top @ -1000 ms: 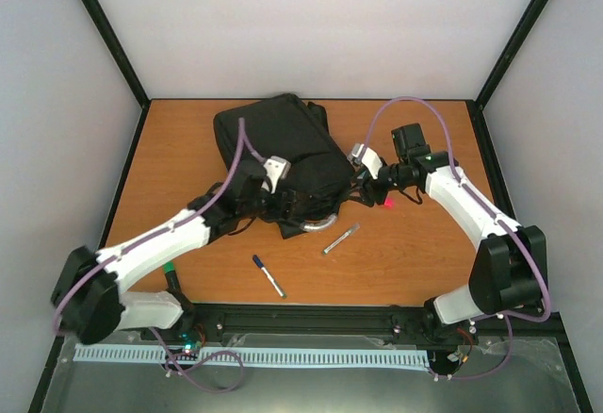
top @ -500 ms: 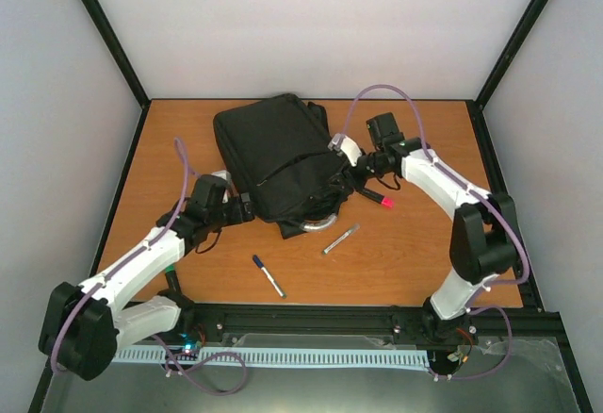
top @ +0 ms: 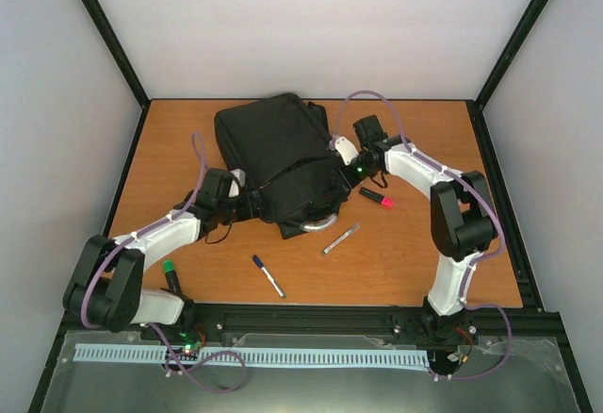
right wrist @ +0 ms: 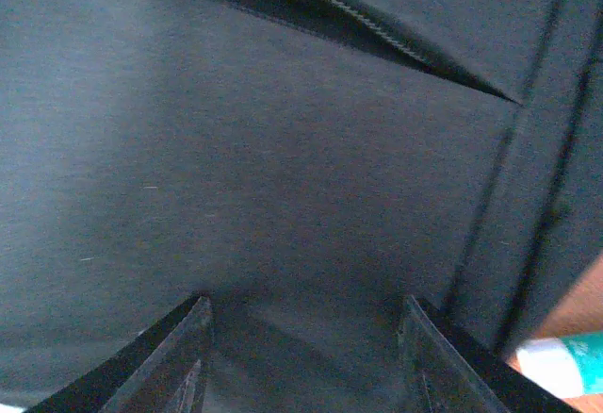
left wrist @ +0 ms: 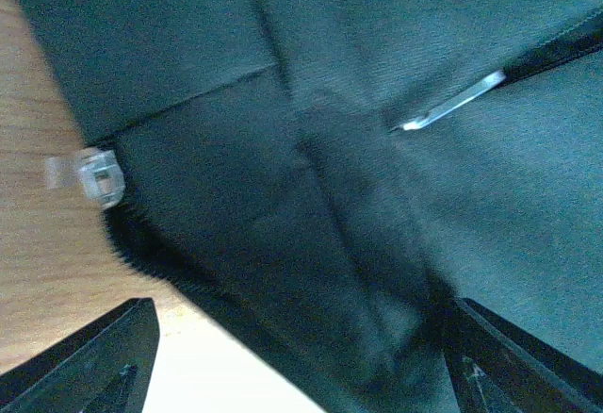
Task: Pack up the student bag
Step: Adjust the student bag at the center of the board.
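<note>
1. The large black soft fabric backpack [top: 278,154] lies flat on the orange-brown wooden worktop [top: 170,149], upper centre of the overhead view; its grey curved handle [top: 320,225] sits at the lower edge; whether any zip is open cannot be told.
2. The left arm's fingers [left wrist: 104,361] are at the bag's lower left corner; they are spread wide with black cloth bunched in the gap and nothing clamped; in that wrist view a silver zip pull [left wrist: 452,104] shows at upper right and a clear plastic clip [left wrist: 94,175] at left.
3. The right arm's fingers [right wrist: 174,356] are at the bag's right edge; they too are wide apart over plain cloth and hold nothing.
4. Loose on the worktop are a pink-tipped dark marker [top: 375,197] just right of the bag, a silver pen [top: 340,239] below the handle, and a blue-capped pen [top: 268,275] at lower centre; none is packed yet.
5. The cloth looks limp and likely to fold or slide on the smooth wood rather than lift as one piece; the bag is probably light while unfilled; the surest holds seem to be the handle, a pinched seam, or the zip pull, with one arm pinning the bag while the other draws; the pull is small and easy to miss.
</note>
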`<state>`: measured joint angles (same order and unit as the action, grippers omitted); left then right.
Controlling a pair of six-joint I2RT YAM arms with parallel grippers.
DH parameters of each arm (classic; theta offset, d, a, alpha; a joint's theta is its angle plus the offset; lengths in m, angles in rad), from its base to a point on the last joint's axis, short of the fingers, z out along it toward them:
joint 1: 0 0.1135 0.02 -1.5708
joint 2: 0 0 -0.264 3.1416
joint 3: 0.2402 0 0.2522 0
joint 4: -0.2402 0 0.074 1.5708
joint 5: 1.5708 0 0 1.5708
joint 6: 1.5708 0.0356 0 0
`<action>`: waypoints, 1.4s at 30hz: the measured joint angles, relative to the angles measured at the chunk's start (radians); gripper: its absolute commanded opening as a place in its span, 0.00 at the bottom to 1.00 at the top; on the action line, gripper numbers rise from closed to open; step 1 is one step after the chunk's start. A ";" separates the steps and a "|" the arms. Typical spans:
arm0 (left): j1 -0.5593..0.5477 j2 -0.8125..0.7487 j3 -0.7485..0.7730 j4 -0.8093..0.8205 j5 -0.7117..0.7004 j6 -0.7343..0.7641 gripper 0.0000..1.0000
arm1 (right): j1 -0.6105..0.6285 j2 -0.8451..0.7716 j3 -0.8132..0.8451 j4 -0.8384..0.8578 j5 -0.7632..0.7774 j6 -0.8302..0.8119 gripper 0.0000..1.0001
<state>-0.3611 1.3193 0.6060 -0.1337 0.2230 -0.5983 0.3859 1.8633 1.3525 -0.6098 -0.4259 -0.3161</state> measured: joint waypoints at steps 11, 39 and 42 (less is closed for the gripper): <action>-0.117 0.099 0.064 0.063 0.050 0.000 0.79 | -0.051 0.044 0.050 0.001 0.156 0.029 0.56; -0.081 -0.205 -0.037 -0.179 -0.296 0.053 0.91 | -0.024 -0.008 0.156 -0.109 -0.242 -0.084 0.59; -0.081 -0.219 -0.110 -0.068 -0.249 0.072 0.91 | -0.021 0.045 0.156 -0.109 -0.232 -0.082 0.59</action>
<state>-0.4423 1.1007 0.4957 -0.2012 -0.0257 -0.5262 0.3653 1.9079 1.5082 -0.7185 -0.6579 -0.3985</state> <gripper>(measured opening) 0.911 0.592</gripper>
